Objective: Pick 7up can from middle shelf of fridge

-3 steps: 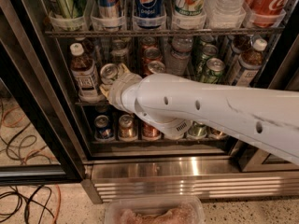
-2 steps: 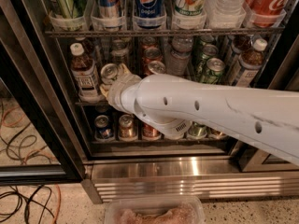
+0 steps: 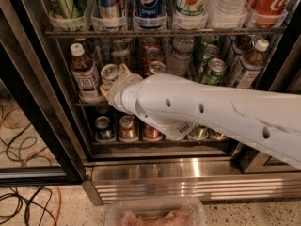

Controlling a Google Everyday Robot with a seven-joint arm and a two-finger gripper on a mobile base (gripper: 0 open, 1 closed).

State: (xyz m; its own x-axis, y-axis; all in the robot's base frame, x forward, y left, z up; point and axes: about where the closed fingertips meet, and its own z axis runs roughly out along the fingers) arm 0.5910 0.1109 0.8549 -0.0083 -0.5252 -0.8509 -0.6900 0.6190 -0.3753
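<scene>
The fridge (image 3: 43, 108) stands open, with a ribbed steel base (image 3: 188, 175). On the middle shelf (image 3: 87, 104) a whitish-silver can with a pull-tab top, the 7up can (image 3: 108, 72), stands at the front of the second lane from the left. My gripper (image 3: 114, 84) is right at this can, reaching in from the right on a white arm (image 3: 211, 109). The gripper and wrist hide the can's body, so only its top shows.
A brown-tea bottle (image 3: 83, 75) stands just left of the can. Red cans (image 3: 152, 56), a water bottle (image 3: 181, 54) and green cans (image 3: 214, 69) fill lanes to the right. Tall Pepsi cans (image 3: 149, 0) sit above, small cans (image 3: 127, 127) below. Cables (image 3: 23, 205) and a plastic tub (image 3: 155, 213) lie on the floor.
</scene>
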